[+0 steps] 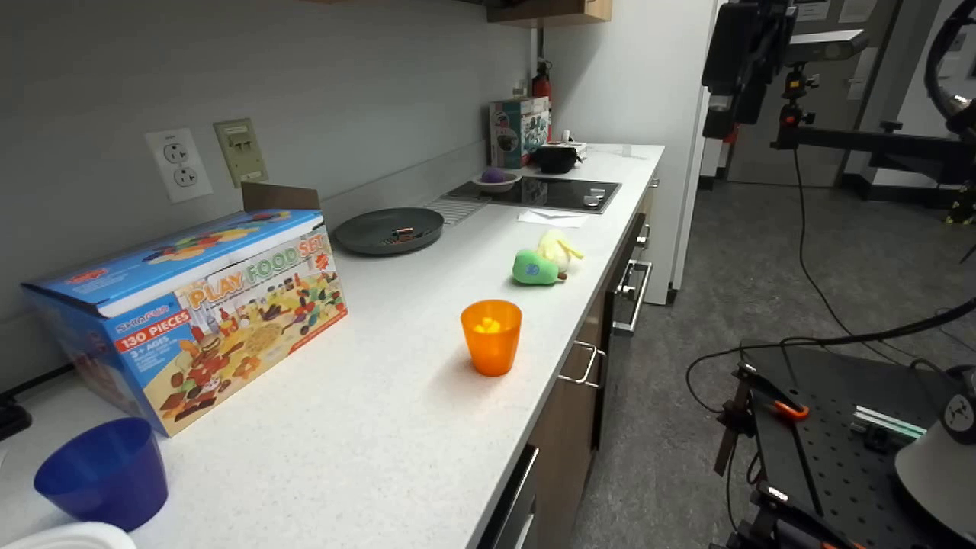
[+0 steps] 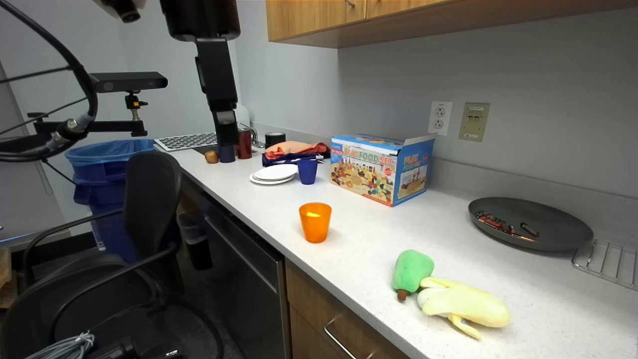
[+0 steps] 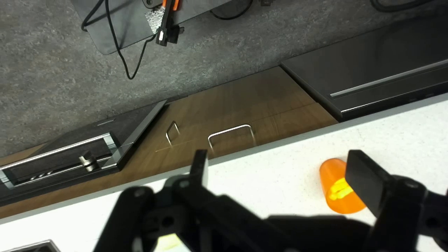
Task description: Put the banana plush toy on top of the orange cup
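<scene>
The pale yellow banana plush toy (image 2: 463,303) lies on the counter, next to a green plush with a brown tip (image 2: 411,271). It also shows in an exterior view (image 1: 557,248). In the wrist view a pale yellow patch (image 3: 168,241) shows behind my gripper's linkage. The orange cup (image 1: 492,347) stands upright near the counter's front edge with yellow pieces inside; it also shows in an exterior view (image 2: 315,229) and, partly covered by a finger, in the wrist view (image 3: 330,171). My gripper (image 3: 278,152) is open and empty, high above the counter.
A play food box (image 1: 244,305) and a dark blue cup (image 1: 107,473) stand on the counter (image 1: 366,427). A dark pan with batteries (image 2: 528,224) and a wire rack (image 2: 608,264) lie toward the wall. White plates (image 2: 274,173) lie by the blue cup. Cabinets hang overhead (image 2: 319,20).
</scene>
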Robot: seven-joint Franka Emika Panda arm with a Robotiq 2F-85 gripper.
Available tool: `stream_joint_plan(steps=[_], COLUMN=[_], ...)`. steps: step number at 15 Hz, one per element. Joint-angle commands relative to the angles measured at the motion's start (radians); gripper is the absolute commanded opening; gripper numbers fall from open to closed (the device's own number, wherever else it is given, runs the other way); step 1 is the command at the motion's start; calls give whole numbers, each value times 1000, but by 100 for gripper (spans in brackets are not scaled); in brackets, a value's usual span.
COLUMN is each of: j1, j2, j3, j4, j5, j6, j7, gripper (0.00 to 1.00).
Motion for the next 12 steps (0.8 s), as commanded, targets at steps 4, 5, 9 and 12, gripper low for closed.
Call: stream_joint_plan(steps=[4, 5, 9, 12], j1=[-32, -33, -26, -26], j2=[2, 2, 1, 1], j3=[24, 25, 20, 20], j4=[5, 5, 3, 3], j5=[15, 16, 10, 10], j6=[-5, -5, -3, -3], j7=[76, 86, 68, 68], gripper=[100, 100, 100, 100])
